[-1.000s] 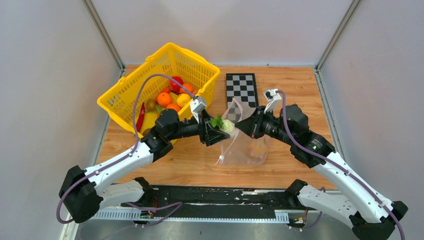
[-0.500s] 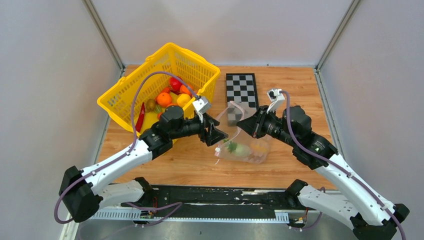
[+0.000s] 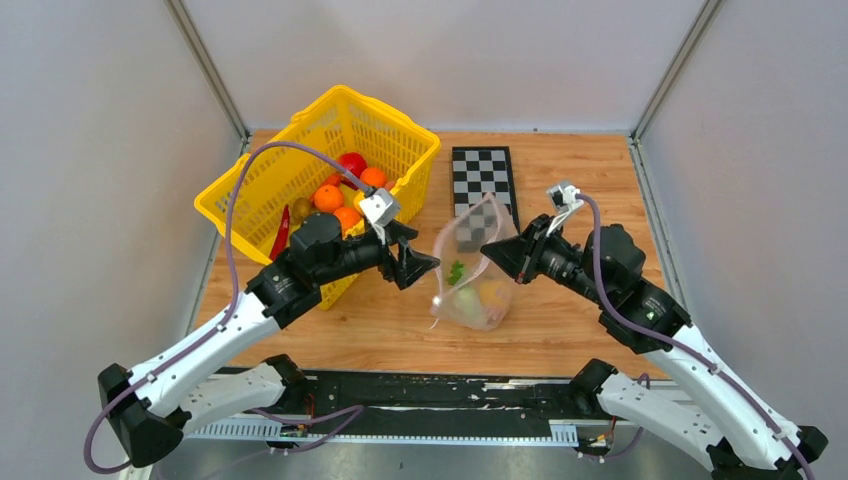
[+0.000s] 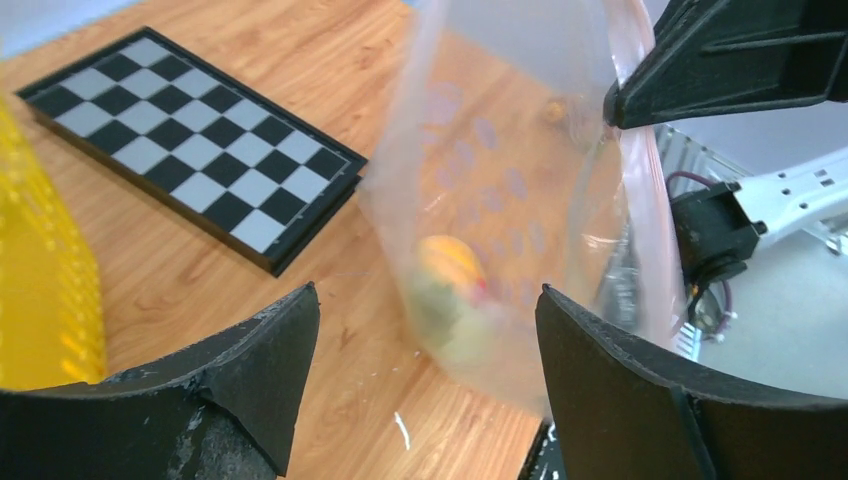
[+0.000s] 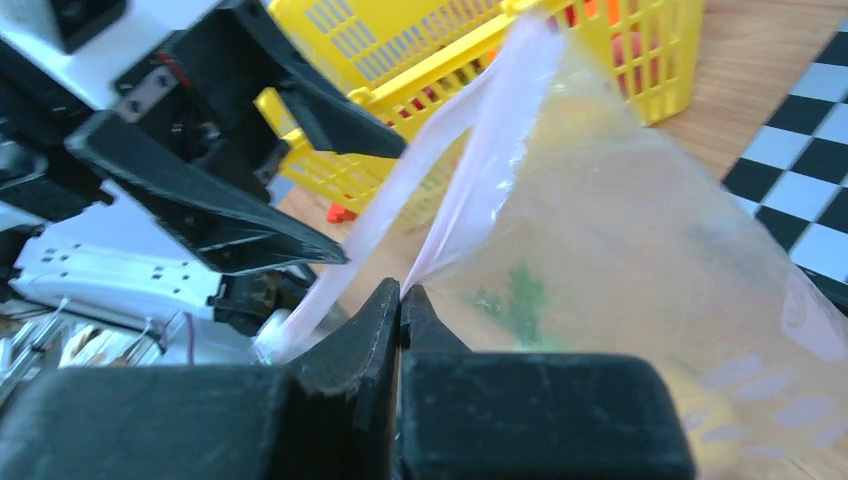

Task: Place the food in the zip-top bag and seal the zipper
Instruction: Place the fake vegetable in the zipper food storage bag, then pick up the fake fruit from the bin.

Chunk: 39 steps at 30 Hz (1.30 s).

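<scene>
Your right gripper (image 5: 400, 300) is clamped on the zipper (image 5: 470, 150) strip, a pinch only its wrist view shows. The zip-top bag (image 3: 470, 270) hangs from it, just nearer you than the checkerboard (image 3: 483, 175). Your left gripper (image 4: 428, 295) is spread wide and empty beside the bag, near-left of the checkerboard. From above, the food (image 3: 468, 300) sits in the bag's bottom, and more pieces fill the yellow basket (image 3: 300, 170) left of the checkerboard.
</scene>
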Motion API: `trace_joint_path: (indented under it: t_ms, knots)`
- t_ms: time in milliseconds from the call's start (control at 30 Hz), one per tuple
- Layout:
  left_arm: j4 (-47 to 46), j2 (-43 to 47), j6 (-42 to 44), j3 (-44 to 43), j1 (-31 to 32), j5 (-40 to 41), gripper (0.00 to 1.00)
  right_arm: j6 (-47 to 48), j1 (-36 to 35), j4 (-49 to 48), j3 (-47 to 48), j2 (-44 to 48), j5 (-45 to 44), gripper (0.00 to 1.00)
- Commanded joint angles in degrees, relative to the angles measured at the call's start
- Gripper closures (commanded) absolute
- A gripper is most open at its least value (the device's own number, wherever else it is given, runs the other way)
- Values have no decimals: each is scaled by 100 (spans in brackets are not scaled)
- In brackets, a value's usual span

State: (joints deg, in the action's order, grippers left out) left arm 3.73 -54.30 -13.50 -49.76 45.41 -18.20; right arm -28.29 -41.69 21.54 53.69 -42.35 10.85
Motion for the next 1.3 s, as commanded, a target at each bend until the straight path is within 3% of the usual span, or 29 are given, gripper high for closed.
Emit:
trace_joint_path:
  t_ms: [0,200,467,567,967,1267]
  knots:
    - [337,278,343,-337,30,609,13,269,-13,374,187,-197,-645,100]
    - [643,440,565,-511,34,1210,1,72,-7,48,-7,-296,-309,100]
    - [1469,319,646,-945,-54,3102,0,163,-7,31,50,-335,-212,100]
    - [1728,277,611,-1116,-259,3448,0,223,-11,-10,60,-340,-115,100]
    - [2565,-177,167,-1481,-2212,3331,0,342,-6,-38,139,-363,73,100]
    - [3239,-1239,-75,-1847,-3003,3172,0,217,-9,-18,137,-374,55,100]
